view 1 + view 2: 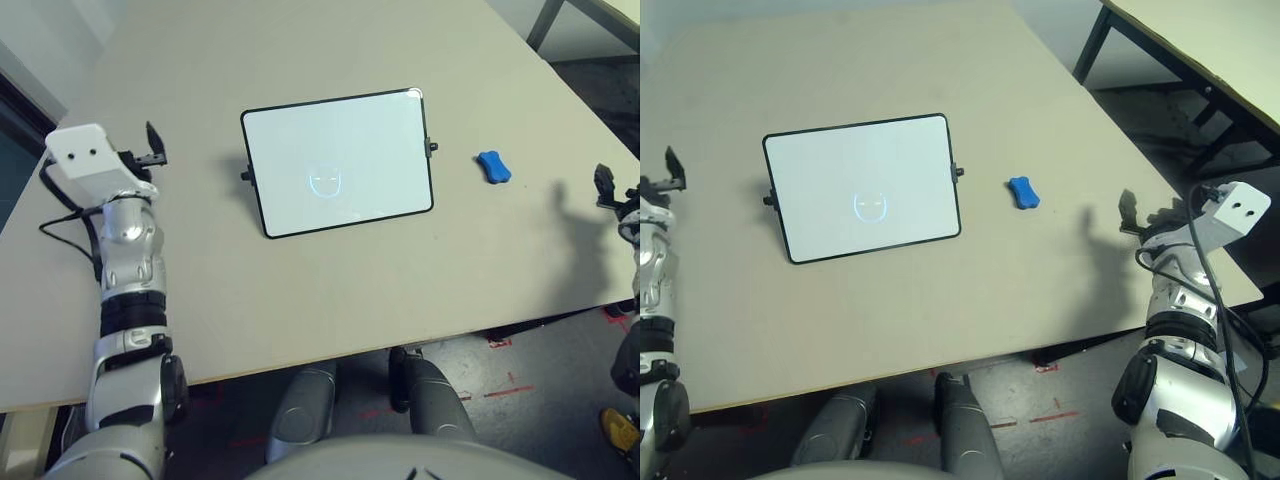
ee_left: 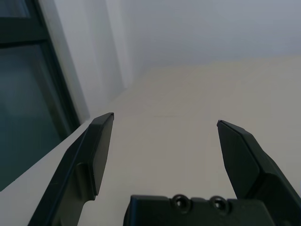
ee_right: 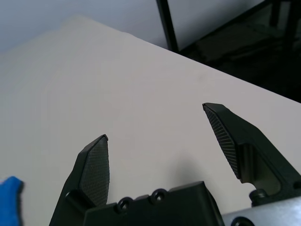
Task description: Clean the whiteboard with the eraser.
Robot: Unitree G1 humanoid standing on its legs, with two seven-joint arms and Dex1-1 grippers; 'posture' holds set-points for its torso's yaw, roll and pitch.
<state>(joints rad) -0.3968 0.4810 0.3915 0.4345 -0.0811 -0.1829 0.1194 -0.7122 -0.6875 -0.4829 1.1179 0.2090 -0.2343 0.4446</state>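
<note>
Beige table (image 1: 300,300), whiteboard (image 1: 340,160) ctr – eraser (image 1: 493,167) beside, unobstructed

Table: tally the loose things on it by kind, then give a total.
whiteboard: 1
eraser: 1
Total: 2
</note>
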